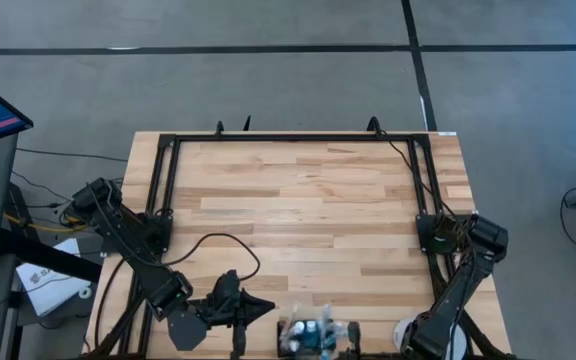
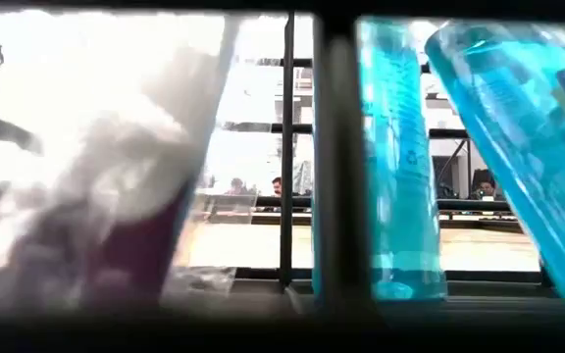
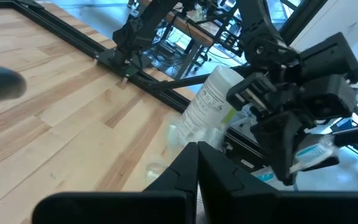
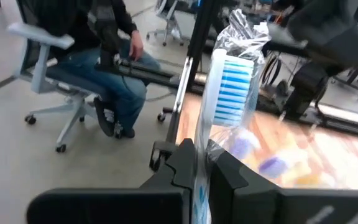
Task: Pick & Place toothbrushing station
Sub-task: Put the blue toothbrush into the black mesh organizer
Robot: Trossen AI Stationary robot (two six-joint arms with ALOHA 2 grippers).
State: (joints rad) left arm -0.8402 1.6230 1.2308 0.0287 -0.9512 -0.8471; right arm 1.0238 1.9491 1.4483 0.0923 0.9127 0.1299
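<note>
While the right gripper (image 4: 202, 163) pinches a wrapped toothbrush (image 4: 230, 81) upright by its handle, seemingly to slot it, the station (image 1: 315, 337) sits at the table's (image 1: 308, 200) near edge; left gripper (image 3: 197, 163) waits closed beside it.

The wooden table (image 1: 308, 200) lay bare from its centre out to twelve o'clock, giving wide room inside the black frame (image 1: 293, 137). At six o'clock the near edge was crowded: a cluster of bottles (image 1: 313, 335), the left gripper (image 1: 258, 308) at seven, shut and just beside them, and the right gripper (image 1: 353, 335) at five, clamped on a wrapped toothbrush (image 4: 229, 87).
</note>
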